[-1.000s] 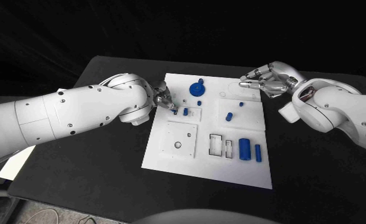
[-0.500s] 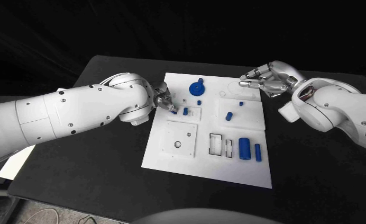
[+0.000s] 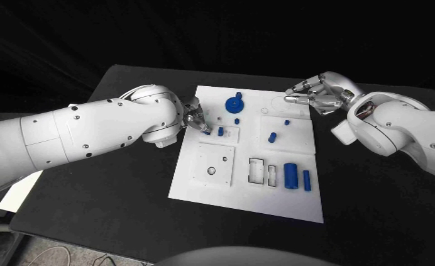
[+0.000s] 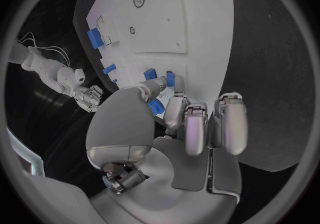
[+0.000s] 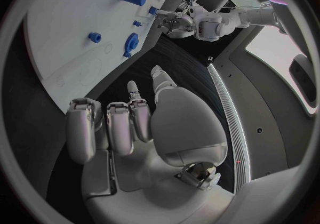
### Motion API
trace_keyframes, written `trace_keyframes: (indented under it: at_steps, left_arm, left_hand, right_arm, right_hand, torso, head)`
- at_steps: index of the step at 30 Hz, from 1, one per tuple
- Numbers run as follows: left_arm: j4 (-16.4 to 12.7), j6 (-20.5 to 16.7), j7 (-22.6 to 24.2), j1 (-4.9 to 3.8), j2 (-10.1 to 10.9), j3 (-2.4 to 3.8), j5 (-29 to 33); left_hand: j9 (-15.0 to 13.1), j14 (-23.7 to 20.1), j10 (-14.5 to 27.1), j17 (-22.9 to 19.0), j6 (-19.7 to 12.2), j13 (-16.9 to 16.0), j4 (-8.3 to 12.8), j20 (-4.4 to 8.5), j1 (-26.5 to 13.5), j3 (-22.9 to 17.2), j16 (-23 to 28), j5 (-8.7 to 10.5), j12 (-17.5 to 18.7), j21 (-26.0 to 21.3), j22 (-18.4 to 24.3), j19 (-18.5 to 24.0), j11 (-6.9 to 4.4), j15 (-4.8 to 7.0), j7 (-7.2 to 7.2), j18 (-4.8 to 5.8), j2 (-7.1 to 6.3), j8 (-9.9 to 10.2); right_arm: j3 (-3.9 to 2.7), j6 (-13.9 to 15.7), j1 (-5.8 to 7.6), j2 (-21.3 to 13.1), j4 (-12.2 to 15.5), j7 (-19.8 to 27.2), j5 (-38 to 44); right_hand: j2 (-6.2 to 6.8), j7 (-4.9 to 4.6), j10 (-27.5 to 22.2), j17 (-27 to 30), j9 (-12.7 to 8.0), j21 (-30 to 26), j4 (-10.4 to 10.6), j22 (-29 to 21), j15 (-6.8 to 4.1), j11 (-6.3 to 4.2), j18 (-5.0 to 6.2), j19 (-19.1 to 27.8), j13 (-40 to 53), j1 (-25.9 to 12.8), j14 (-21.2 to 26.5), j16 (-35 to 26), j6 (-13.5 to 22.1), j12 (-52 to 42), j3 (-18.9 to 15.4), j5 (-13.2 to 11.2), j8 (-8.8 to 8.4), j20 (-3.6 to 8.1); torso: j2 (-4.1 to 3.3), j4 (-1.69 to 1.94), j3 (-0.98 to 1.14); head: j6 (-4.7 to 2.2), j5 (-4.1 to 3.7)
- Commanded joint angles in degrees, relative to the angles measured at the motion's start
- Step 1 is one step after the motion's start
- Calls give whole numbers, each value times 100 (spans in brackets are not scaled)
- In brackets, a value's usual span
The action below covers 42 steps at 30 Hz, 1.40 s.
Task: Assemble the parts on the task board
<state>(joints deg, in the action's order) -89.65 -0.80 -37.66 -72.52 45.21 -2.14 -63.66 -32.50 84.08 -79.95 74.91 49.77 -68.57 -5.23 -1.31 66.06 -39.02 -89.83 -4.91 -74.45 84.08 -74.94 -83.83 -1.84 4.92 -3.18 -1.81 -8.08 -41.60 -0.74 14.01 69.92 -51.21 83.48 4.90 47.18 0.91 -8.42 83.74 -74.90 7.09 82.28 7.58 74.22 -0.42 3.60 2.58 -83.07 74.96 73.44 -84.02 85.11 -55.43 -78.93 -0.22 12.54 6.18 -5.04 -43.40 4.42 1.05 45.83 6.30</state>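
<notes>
The white task board (image 3: 210, 187) lies mid-table. At its left edge my left hand (image 3: 193, 118) pinches a small blue part (image 3: 207, 132) at its fingertips, beside a blue peg (image 3: 220, 131) standing in a small raised plate. From the left wrist, fingertips (image 4: 175, 108) close round a blue piece (image 4: 154, 108). A blue gear with a knob (image 3: 235, 104) sits at the far end. My right hand (image 3: 317, 96) hovers over the board's far right corner, fingers (image 5: 110, 125) curled with nothing in them.
Two small blue pegs (image 3: 285, 123) (image 3: 272, 136) stand right of centre. A large blue cylinder (image 3: 290, 176) and a thinner one (image 3: 307, 180) lie at the near right, beside rectangular slots (image 3: 258, 171). A round hole (image 3: 211, 171) is at the near left. Black table (image 3: 109, 209) surrounds the board.
My left arm has shifted very slightly while its hand stays at the small blue part. The right hand has not moved.
</notes>
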Motion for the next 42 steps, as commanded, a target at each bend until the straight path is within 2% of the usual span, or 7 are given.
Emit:
trace_keyframes:
  at_steps: [1,7,17,27,42]
  left_arm:
    - [22,201,-53,16,-32,-15,1]
    - [60,199,-70,16,-66,-15,28]
    - [105,249,-113,15,-105,-15,77]
    - [121,294,-162,15,-127,-15,90]
    - [149,199,-270,15,-154,-15,90]
  left_hand:
    - [-11,592,-36,1509,63,-3,498,41,-126,-558,-17,-10,-18,31,-682,-331,-21,41,112,-10,27,-54]
    - [-10,592,-47,1509,116,-19,372,65,-304,-426,-17,0,-32,28,-683,-331,-58,72,161,-11,7,-100]
    - [-6,592,-58,1509,195,-42,292,92,-413,-285,-17,2,-49,40,-704,-339,-93,102,204,-6,-31,-144]
    - [8,592,-91,1509,318,-98,176,130,-621,-71,-17,-5,-90,80,-768,-363,-142,144,263,8,-144,-196]
    - [44,592,-118,1509,400,-135,-15,155,-855,168,-17,-7,-114,127,-841,-390,-163,168,286,24,-201,-202]
  right_arm:
    - [-1,-72,-3,0,8,43,3]
    - [-1,-72,-4,-3,13,43,3]
    - [-1,-72,-4,-3,17,45,3]
    - [-1,-78,-4,-5,18,51,3]
    - [-1,-76,-4,-10,26,56,3]
  right_hand:
    - [-54,0,-30,-676,5,-34,9,-6,-43,-9,73,50,838,-18,-406,-20,40,37,-41,-1,25,-9]
    - [-54,0,-30,-676,5,-34,9,-6,-43,-9,73,50,838,-18,-406,-20,40,37,-41,-1,25,-9]
    - [-54,0,-30,-676,5,-34,9,-6,-43,-9,73,50,838,-18,-406,-20,40,37,-41,-1,25,-9]
    - [-60,1,-32,-674,9,-38,6,-10,-44,-10,74,51,835,-13,-407,-23,40,41,-50,1,27,-8]
    - [-60,1,-31,-673,9,-37,6,-8,-44,-10,73,50,836,-13,-406,-23,40,39,-50,0,27,-8]
  torso:
    - [-4,2,1]
    - [-1,-2,3]
    - [-1,-2,4]
    - [-3,0,3]
    - [-1,-2,4]
  head:
    - [7,-7]
    - [18,-5]
    - [26,-3]
    - [38,-15]
    - [38,-17]
